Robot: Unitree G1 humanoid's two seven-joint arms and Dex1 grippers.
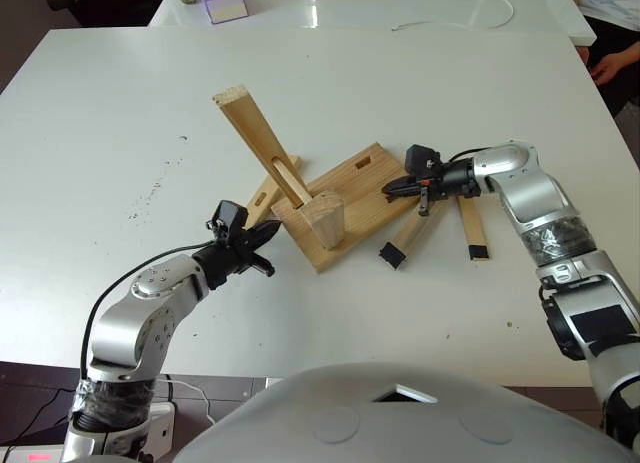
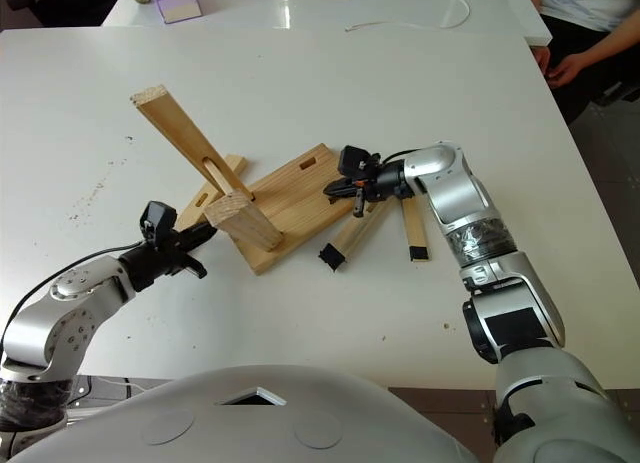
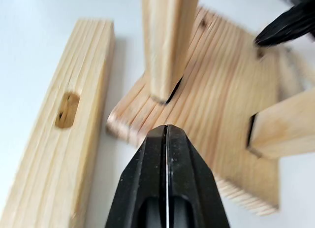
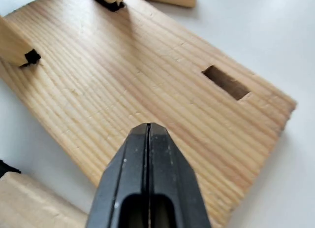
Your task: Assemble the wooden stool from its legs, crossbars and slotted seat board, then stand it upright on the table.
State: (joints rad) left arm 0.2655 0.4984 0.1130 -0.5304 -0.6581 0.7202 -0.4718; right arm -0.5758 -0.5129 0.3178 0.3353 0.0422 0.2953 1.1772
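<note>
A: Entry one, left tool (image 1: 264,239)?
B: Fingers pressed together, nothing held. Just ahead of its tip is a corner of the slotted seat board (image 1: 355,188). Beside the tip, a loose slotted leg (image 1: 270,191) lies flat on the desk (image 1: 120,113).

A: Fitted parts?
B: Two, both between the tools. A tall leg (image 1: 262,143) leans in the board, and a second leg (image 1: 325,221) stands next to it.

A: Right tool (image 1: 392,190)?
B: Closed, empty, over the board's edge. An open slot (image 4: 225,82) lies just ahead. A black-tipped bar (image 1: 410,238) and a second bar (image 1: 472,228) lie near its wrist.

A: Step in hand?
B: Leg fitting, judged roughly half done. The next move calls for opening a tool, gripping a loose piece and lining its end up with the open slot.
</note>
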